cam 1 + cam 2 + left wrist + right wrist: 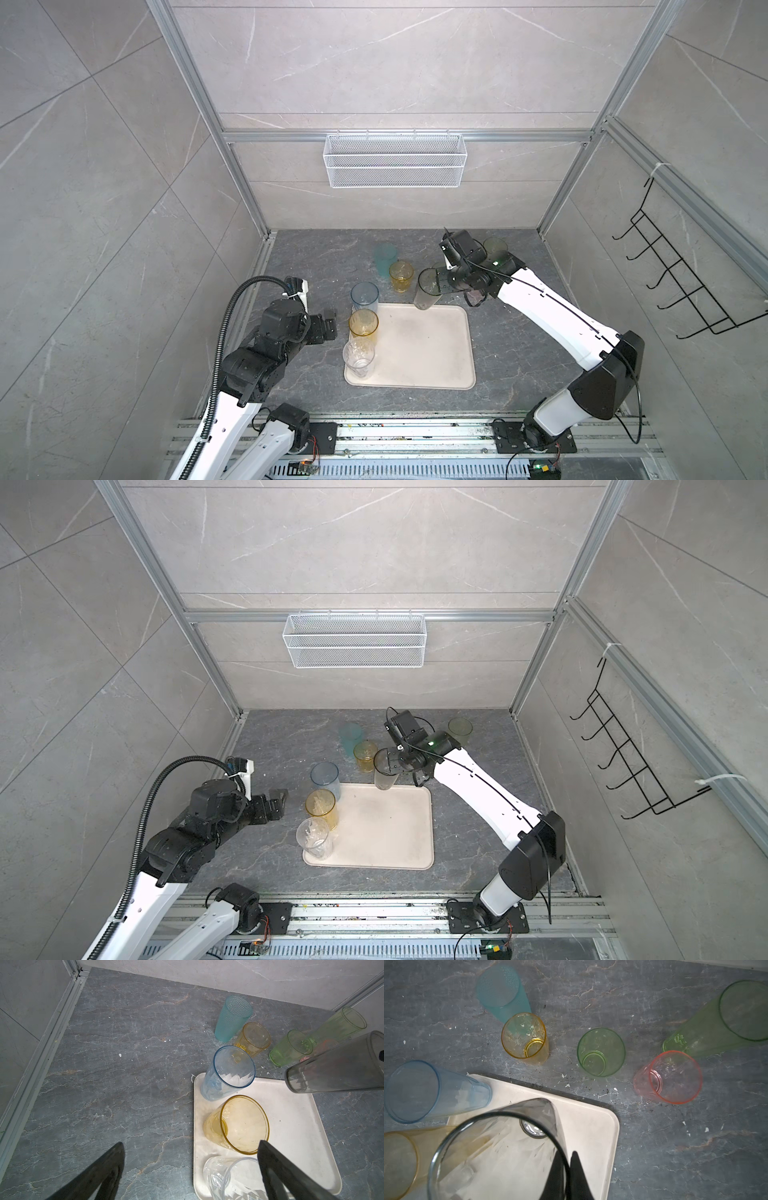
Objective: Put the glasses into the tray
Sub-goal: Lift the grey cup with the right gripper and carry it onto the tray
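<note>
The cream tray [436, 353] lies mid-table. Along its left side stand a tall blue glass [365, 296], a tall amber glass [363, 326] and a clear glass [358, 357]. My right gripper [565, 1156] is shut on the rim of a tall grey glass [427, 291], one finger inside and one outside, with its base over the tray's far edge. My left gripper [330, 326] is open and empty, left of the amber glass. Off the tray stand a teal glass [385, 255], a short amber glass [401, 274], a tall green glass [495, 247], a short green glass [601, 1052] and a pink glass [668, 1077].
A white wire basket [395, 160] hangs on the back wall. A black hook rack [673, 282] is fixed to the right wall. Aluminium frame posts bound the dark stone table [519, 361] at the back corners, and rails run along its front.
</note>
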Robot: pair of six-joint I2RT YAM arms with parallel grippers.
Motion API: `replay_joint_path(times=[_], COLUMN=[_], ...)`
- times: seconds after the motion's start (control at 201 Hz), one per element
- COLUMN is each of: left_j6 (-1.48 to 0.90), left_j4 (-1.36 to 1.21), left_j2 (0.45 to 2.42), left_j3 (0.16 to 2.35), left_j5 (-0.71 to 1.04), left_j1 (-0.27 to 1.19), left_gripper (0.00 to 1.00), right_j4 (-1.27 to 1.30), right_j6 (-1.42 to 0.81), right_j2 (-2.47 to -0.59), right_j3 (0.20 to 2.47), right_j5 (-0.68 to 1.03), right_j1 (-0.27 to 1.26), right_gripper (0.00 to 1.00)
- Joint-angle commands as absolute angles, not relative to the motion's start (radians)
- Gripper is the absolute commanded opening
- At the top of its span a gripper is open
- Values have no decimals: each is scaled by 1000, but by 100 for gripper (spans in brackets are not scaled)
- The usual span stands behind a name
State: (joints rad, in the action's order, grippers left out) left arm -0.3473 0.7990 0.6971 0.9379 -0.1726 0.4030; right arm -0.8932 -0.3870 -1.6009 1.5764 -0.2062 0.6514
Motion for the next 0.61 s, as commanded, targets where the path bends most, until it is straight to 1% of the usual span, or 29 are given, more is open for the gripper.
replay_joint_path(times=[0.0,0.324,0.602], left_j6=[-351,-351,-352], left_j4=[770,770,768], left_j2=[693,692,697], left_j3=[934,934,935], left_j5=[-167,-167,-167], left_j1=[397,397,397], left_gripper=[100,100,100], right_j4=[-849,-830,-824], right_j6=[-420,-425,-427], right_j2=[-1637,-1708,-1750], right_j3=[1563,1560,1568], right_j5=[-193,-224,-236], right_j1=[680,727,738], right_gripper=[0,0,0])
